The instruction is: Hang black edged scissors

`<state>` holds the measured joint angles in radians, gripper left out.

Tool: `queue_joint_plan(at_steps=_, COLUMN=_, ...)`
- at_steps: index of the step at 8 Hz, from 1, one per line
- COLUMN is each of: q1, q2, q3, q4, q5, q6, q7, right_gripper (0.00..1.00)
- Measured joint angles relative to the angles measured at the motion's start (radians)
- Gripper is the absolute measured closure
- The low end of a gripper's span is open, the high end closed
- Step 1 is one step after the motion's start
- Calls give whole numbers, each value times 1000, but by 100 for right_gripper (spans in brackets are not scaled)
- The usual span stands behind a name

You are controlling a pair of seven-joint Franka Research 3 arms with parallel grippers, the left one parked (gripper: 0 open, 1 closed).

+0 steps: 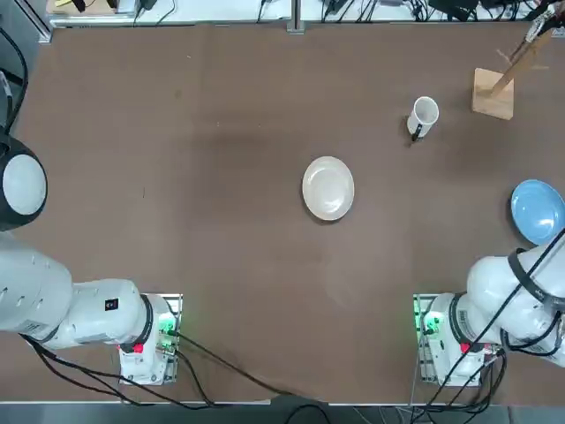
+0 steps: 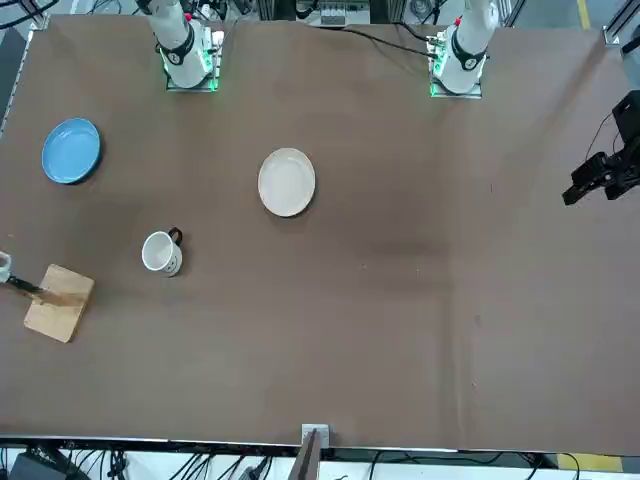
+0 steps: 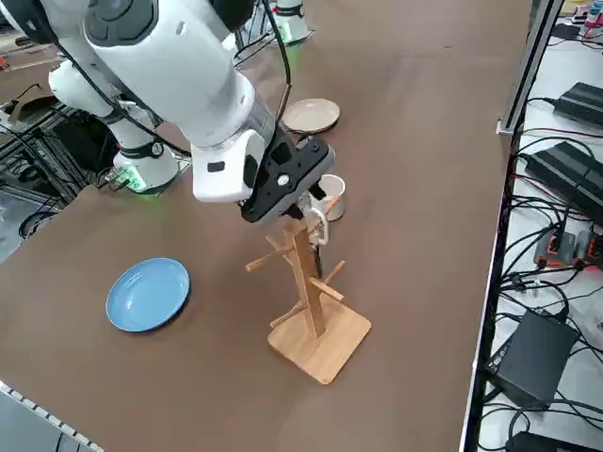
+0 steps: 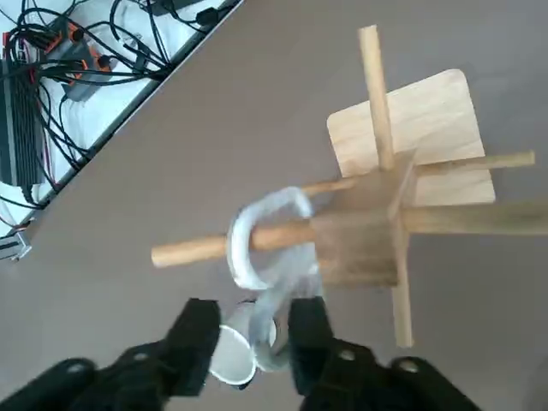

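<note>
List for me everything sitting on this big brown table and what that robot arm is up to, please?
Scissors: one, pale with black trim, a handle loop over a peg of the wooden rack.
Wooden rack: one, light wood, upright post with side pegs on a square base, near the table's far right corner.
White mug: one, dark handle, near the rack.
Cream plate: one, mid-table.
Blue plate: one, by the right edge.
Table: one, brown.
Right gripper: black fingers open on either side of the scissors, above the rack.
</note>
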<state>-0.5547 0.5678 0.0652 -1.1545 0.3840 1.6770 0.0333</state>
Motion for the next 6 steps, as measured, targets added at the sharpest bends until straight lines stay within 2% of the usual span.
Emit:
queue_joint_plan(at_steps=2, q1=2, q2=-5, q3=9, q4=10, q5=-30, q6=-11, q7=-8, right_gripper=5)
queue_joint_plan(at_steps=3, q1=12, q2=-13, q3=16, q4=27, q5=-73, q6=-39, q7=-14, right_gripper=0)
queue_joint_plan(at_steps=6, q1=133, q2=-110, q3=29, q4=88, q5=-224, q6=-157, q7=-15, right_gripper=0)
